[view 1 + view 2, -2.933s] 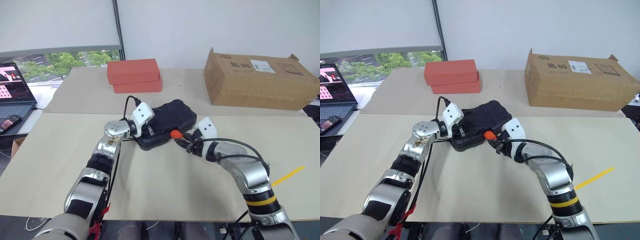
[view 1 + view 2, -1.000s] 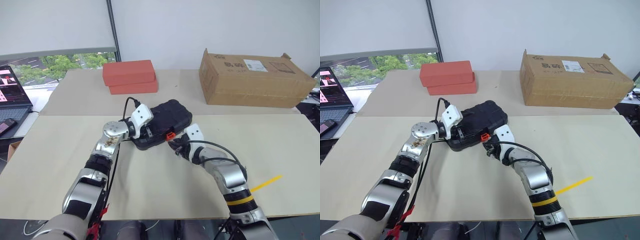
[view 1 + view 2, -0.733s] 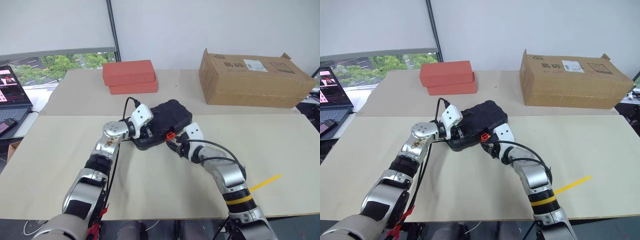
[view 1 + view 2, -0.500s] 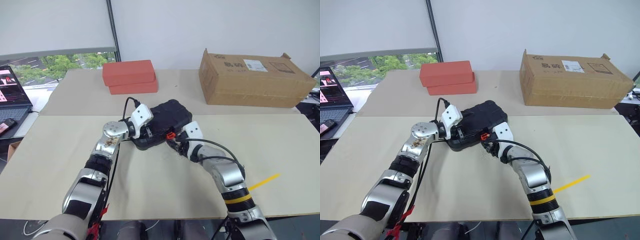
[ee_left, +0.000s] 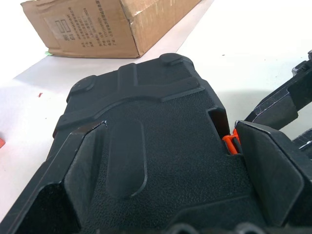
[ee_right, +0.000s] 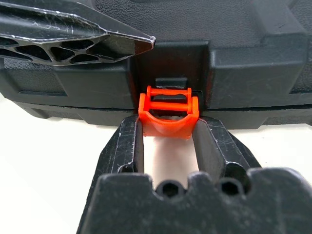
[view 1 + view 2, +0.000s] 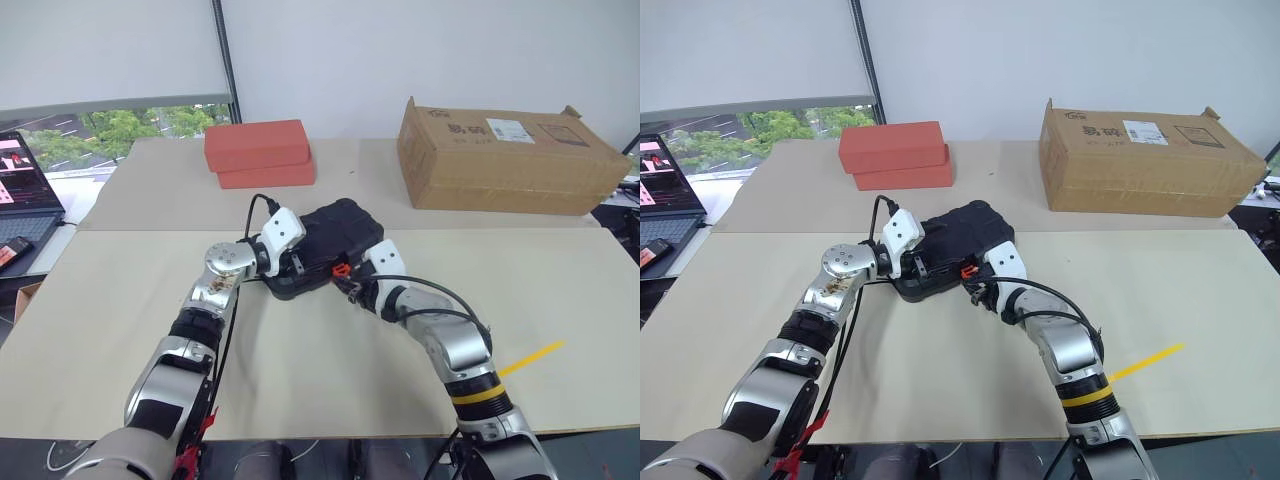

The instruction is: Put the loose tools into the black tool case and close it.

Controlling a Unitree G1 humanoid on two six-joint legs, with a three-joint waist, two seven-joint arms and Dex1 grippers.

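The black tool case (image 7: 338, 236) lies closed in the middle of the table, its ribbed lid (image 5: 146, 146) facing up. The loose tools are out of view. My left gripper (image 7: 296, 266) stands open at the case's left end, its fingers (image 5: 78, 180) spread wide over the lid. At the front edge of the case my right gripper (image 6: 169, 126) is shut on the small orange latch (image 6: 168, 114), one finger (image 6: 127, 146) on each side of it. The latch (image 7: 341, 268) sticks out from the case's front rim.
Two stacked red-orange blocks (image 7: 258, 152) sit at the back left and a cardboard box (image 7: 510, 158) at the back right. A laptop (image 7: 25, 180) stands off the left edge. A yellow strip (image 7: 530, 358) marks the table on the right.
My right gripper has crept up to the case's front edge and its fingers are on the orange latch. The left arm and the case have stayed put.
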